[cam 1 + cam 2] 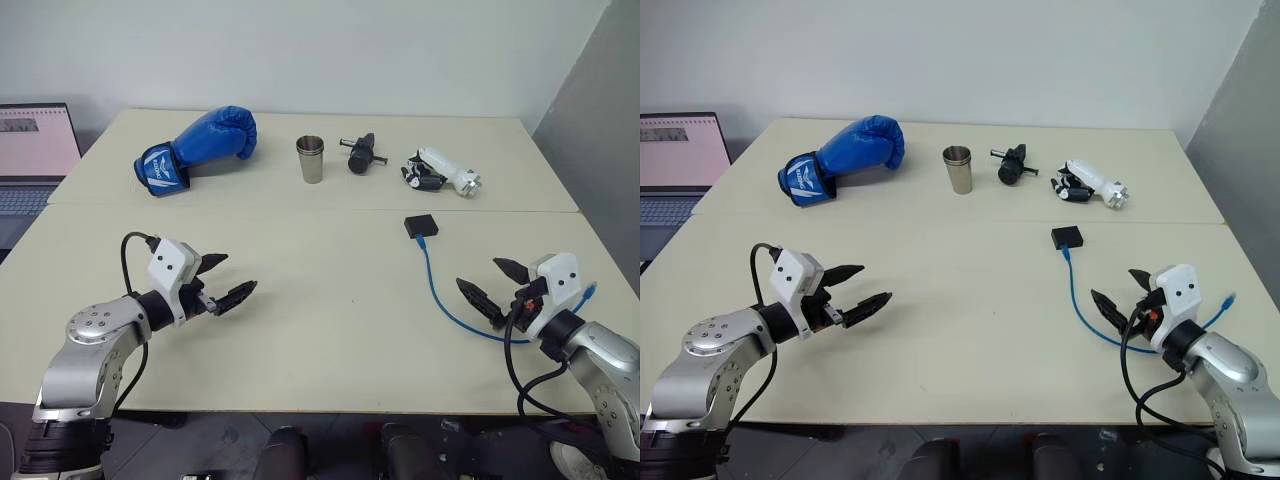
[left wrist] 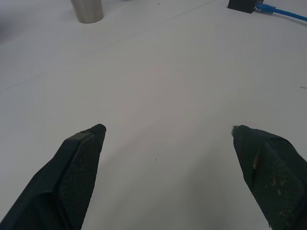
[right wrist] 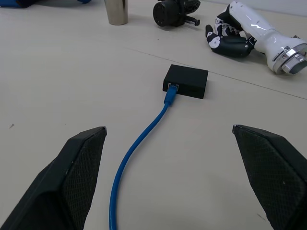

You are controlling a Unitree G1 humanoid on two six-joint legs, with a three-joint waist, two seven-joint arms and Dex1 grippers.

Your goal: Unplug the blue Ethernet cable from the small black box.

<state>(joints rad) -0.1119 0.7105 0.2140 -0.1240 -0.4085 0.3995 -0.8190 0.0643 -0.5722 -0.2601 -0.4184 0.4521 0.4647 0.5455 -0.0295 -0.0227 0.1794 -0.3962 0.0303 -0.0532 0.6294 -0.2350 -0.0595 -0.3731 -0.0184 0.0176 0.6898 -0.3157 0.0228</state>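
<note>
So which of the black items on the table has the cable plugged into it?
The small flat black box, alone mid-table, with the blue cable in its edge. The black cylindrical tool sits farther back beside the metal cup.

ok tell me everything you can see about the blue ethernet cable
The blue Ethernet cable is a thin, bright-blue flexible cord lying flat on the cream table. One end is still plugged into the near edge of the small black box. From there it curves toward the right gripper and passes under it; its free end rests near the table's right edge.

The right gripper (image 1: 500, 285) is covering part of the blue cable (image 1: 437, 290); a laptop (image 1: 35, 160) at nine o'clock is running off the frame.
</note>
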